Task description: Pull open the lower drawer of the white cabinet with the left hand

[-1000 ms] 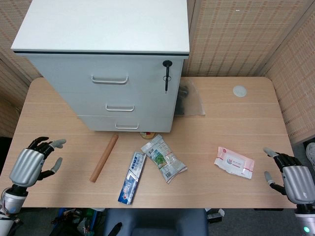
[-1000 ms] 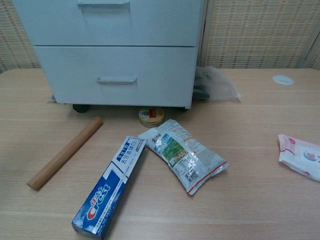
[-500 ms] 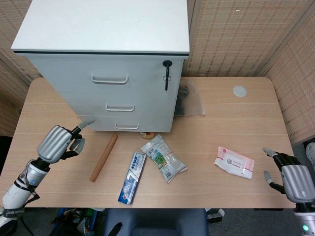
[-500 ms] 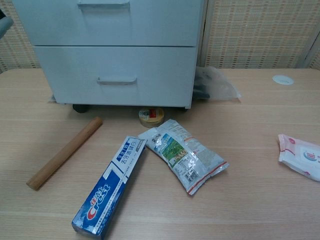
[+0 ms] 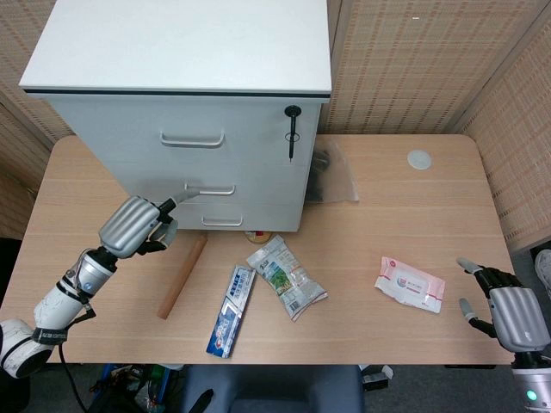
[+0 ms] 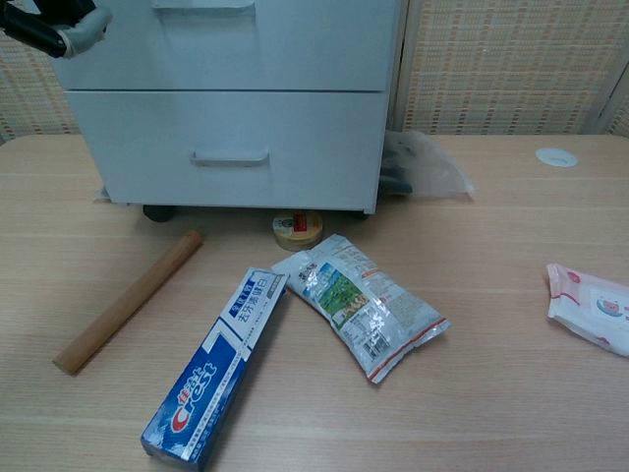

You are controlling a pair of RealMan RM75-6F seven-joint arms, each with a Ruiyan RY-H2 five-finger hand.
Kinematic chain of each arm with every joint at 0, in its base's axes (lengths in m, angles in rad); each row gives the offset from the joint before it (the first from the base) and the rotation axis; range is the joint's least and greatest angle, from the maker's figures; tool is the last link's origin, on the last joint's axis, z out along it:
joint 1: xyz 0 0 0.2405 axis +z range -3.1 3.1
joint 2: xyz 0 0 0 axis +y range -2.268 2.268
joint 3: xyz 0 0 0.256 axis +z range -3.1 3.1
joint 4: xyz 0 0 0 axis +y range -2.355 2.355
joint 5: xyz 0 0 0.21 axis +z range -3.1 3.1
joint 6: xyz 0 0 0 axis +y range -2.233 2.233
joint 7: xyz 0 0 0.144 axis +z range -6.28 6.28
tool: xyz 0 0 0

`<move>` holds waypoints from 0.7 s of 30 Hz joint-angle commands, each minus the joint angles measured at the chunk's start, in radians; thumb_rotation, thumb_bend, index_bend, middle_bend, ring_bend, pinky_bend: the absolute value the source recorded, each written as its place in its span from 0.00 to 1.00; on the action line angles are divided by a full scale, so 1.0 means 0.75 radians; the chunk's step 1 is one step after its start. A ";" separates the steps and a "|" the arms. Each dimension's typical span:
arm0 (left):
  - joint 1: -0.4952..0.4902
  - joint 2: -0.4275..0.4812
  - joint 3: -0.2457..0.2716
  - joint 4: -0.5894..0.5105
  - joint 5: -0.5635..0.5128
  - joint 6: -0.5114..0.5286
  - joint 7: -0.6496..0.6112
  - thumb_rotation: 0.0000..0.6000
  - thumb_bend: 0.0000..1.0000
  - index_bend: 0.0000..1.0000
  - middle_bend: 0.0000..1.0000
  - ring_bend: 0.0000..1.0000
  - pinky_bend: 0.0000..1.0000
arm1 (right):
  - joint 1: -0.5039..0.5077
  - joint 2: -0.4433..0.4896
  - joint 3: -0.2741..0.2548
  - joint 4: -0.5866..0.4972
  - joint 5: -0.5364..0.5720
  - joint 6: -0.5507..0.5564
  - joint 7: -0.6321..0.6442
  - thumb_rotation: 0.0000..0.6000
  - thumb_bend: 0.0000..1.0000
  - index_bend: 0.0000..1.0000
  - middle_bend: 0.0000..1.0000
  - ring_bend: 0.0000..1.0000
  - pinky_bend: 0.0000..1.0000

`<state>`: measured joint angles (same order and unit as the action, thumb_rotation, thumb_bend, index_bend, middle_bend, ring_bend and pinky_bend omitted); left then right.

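The white cabinet (image 5: pixel 181 129) stands at the back left of the table, and all its drawers are closed. Its lower drawer (image 6: pixel 231 147) carries a small handle (image 5: pixel 222 222), also seen as the handle (image 6: pixel 230 157) in the chest view. My left hand (image 5: pixel 138 225) hovers just left of the cabinet's front, holding nothing. One finger stretches toward the middle drawer and the others are bent. Only the left hand's fingertips (image 6: pixel 59 25) show at the chest view's top left. My right hand (image 5: pixel 508 311) hovers open at the table's front right edge.
A wooden rod (image 5: pixel 181 277), a toothpaste box (image 5: pixel 231 310), a snack bag (image 5: pixel 286 277) and a tape roll (image 6: pixel 297 229) lie in front of the cabinet. A pink wipes pack (image 5: pixel 410 284) lies at the right. A clear bag (image 5: pixel 336 176) sits beside the cabinet.
My left hand has risen from the front left edge and moved right and forward to the cabinet's front. The right hand has barely moved, and the drawers stay closed.
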<state>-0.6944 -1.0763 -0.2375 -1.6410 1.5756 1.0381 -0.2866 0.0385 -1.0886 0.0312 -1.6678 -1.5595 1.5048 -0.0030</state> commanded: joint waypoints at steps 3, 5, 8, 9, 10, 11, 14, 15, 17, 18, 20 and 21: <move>-0.053 -0.007 -0.013 0.004 -0.043 -0.058 0.008 1.00 0.66 0.12 0.90 0.94 1.00 | -0.002 -0.003 -0.002 0.008 0.005 -0.001 0.007 1.00 0.33 0.20 0.31 0.28 0.31; -0.072 -0.009 -0.015 0.006 -0.058 -0.080 0.011 1.00 0.66 0.12 0.90 0.94 1.00 | -0.003 -0.004 -0.002 0.011 0.007 0.000 0.009 1.00 0.33 0.20 0.31 0.28 0.31; -0.094 -0.015 -0.016 0.010 -0.075 -0.103 0.016 1.00 0.66 0.13 0.90 0.94 1.00 | -0.005 -0.005 -0.003 0.016 0.010 0.001 0.012 1.00 0.33 0.20 0.31 0.28 0.31; -0.102 -0.018 -0.017 0.014 -0.081 -0.109 0.017 1.00 0.66 0.13 0.90 0.94 1.00 | -0.006 -0.006 -0.003 0.018 0.011 0.001 0.014 1.00 0.33 0.20 0.31 0.28 0.31; -0.108 -0.020 -0.017 0.016 -0.086 -0.113 0.018 1.00 0.66 0.13 0.90 0.94 1.00 | -0.007 -0.007 -0.004 0.019 0.011 0.001 0.015 1.00 0.33 0.20 0.31 0.28 0.31; -0.114 -0.021 -0.017 0.017 -0.090 -0.117 0.019 1.00 0.66 0.13 0.90 0.94 1.00 | -0.008 -0.007 -0.004 0.020 0.012 0.002 0.016 1.00 0.33 0.20 0.31 0.28 0.31; -0.128 -0.023 -0.015 0.020 -0.099 -0.128 0.022 1.00 0.66 0.14 0.90 0.94 1.00 | -0.010 -0.008 -0.005 0.023 0.014 0.003 0.018 1.00 0.33 0.20 0.31 0.28 0.31; -0.133 -0.023 -0.014 0.021 -0.102 -0.131 0.025 1.00 0.66 0.14 0.90 0.94 1.00 | -0.010 -0.008 -0.005 0.024 0.015 0.003 0.019 1.00 0.33 0.20 0.31 0.28 0.31; -0.139 -0.025 -0.011 0.022 -0.107 -0.136 0.029 1.00 0.66 0.15 0.90 0.94 1.00 | -0.011 -0.008 -0.005 0.025 0.016 0.004 0.020 1.00 0.33 0.20 0.31 0.28 0.31; -0.144 -0.025 -0.010 0.023 -0.111 -0.141 0.031 1.00 0.66 0.16 0.90 0.94 1.00 | -0.012 -0.009 -0.006 0.026 0.016 0.004 0.021 1.00 0.33 0.20 0.31 0.28 0.31; -0.150 -0.027 -0.006 0.026 -0.118 -0.147 0.034 1.00 0.66 0.17 0.90 0.94 1.00 | -0.013 -0.010 -0.007 0.028 0.016 0.004 0.023 1.00 0.33 0.20 0.31 0.28 0.31; -0.153 -0.028 -0.005 0.028 -0.124 -0.152 0.036 1.00 0.66 0.17 0.90 0.94 1.00 | -0.013 -0.010 -0.007 0.028 0.017 0.003 0.023 1.00 0.33 0.20 0.31 0.28 0.31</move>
<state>-0.8080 -1.0967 -0.2419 -1.6208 1.4844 0.9259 -0.2605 0.0286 -1.0962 0.0259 -1.6466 -1.5466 1.5074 0.0143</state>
